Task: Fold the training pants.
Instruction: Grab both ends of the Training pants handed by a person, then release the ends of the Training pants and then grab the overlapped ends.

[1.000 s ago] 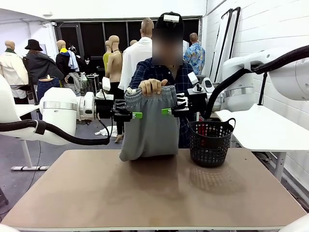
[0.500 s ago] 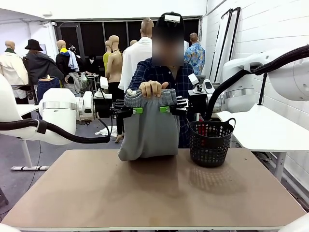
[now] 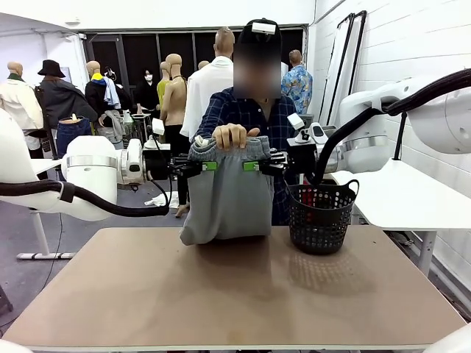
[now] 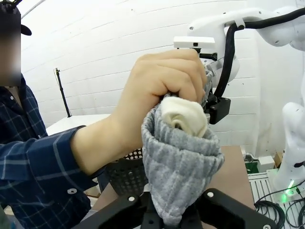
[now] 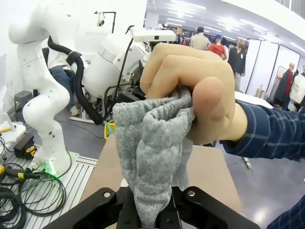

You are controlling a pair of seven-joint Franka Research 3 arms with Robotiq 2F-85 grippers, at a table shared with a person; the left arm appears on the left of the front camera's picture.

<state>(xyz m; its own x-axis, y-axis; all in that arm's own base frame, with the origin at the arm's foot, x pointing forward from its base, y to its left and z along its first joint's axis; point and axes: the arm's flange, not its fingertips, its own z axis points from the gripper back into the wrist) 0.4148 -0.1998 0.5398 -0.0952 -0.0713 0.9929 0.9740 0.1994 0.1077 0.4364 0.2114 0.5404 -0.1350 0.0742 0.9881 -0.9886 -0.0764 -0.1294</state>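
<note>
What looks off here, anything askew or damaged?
Nothing damaged or spilled. The pants hang bunched from the person's hand, with the left claw and right claw shut on the waistband's sides. Only oddity: the bottom edge sags onto the table slightly askew, its left corner jutting out.

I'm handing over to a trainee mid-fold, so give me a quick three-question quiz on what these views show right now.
1. True or false: the left gripper and the right gripper are both shut on the training pants.
2. Where does the person's hand grip the pants? A) the bottom edge B) the waistband, between the grippers C) nowhere
3. What stands on the table, to the robot's right of the pants?
Key: 1 true; 2 B; 3 the black basket.
</note>
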